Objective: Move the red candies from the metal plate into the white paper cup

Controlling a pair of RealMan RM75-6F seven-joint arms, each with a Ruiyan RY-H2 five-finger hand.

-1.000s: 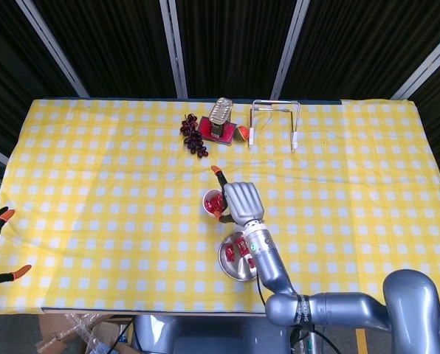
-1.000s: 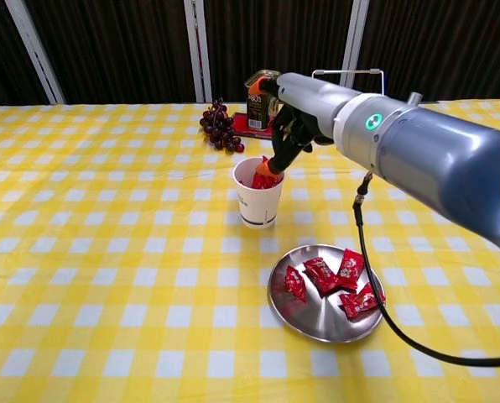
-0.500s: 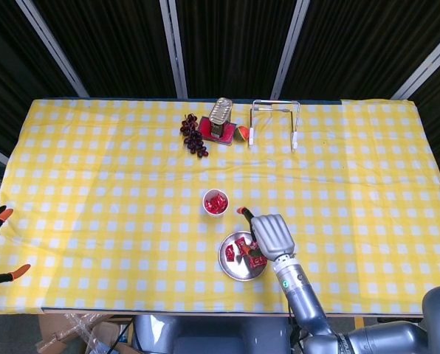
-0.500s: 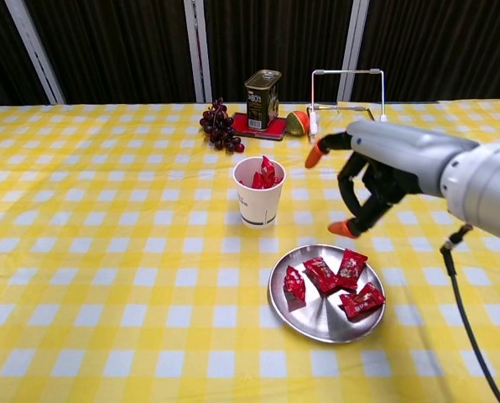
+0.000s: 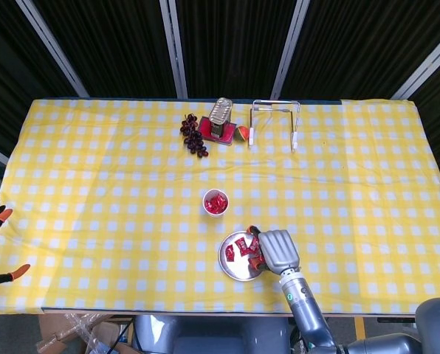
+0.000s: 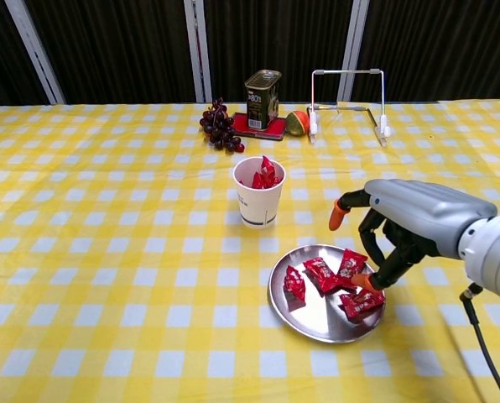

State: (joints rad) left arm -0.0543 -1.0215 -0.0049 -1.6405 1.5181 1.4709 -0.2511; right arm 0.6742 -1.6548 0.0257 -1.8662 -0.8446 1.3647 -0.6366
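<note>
**Operator:** Report task progress.

**Technician:** Partly complete, as judged from the present layout. The white paper cup (image 6: 258,198) stands upright on the bench (image 6: 107,252) and already contains red candies, visible above its rim in both views. Four wrapped red candies (image 6: 334,281) remain on the metal plate (image 6: 304,315), which sits just in front of the cup and slightly to its right. These are still to be transferred.

**Operator:** State of the hands?

**Technician:** The right hand (image 6: 401,227) hovers over the right edge of the plate. Its fingers (image 6: 369,281) are spread apart and curled downward, and nothing is held in them. The left hand appears only at the far left edge of the head view.

**Operator:** Position of the candies relative to the fingers?

**Technician:** One orange fingertip is low, between the two rightmost candies, very near or touching their wrappers; contact cannot be confirmed. The thumb tip is raised above the plate, clear of all candies. The two left candies lie well outside the fingers' span.

**Operator:** Next requirement?

**Technician:** Probably close on one right-side candy, then carry it to the cup.
</note>
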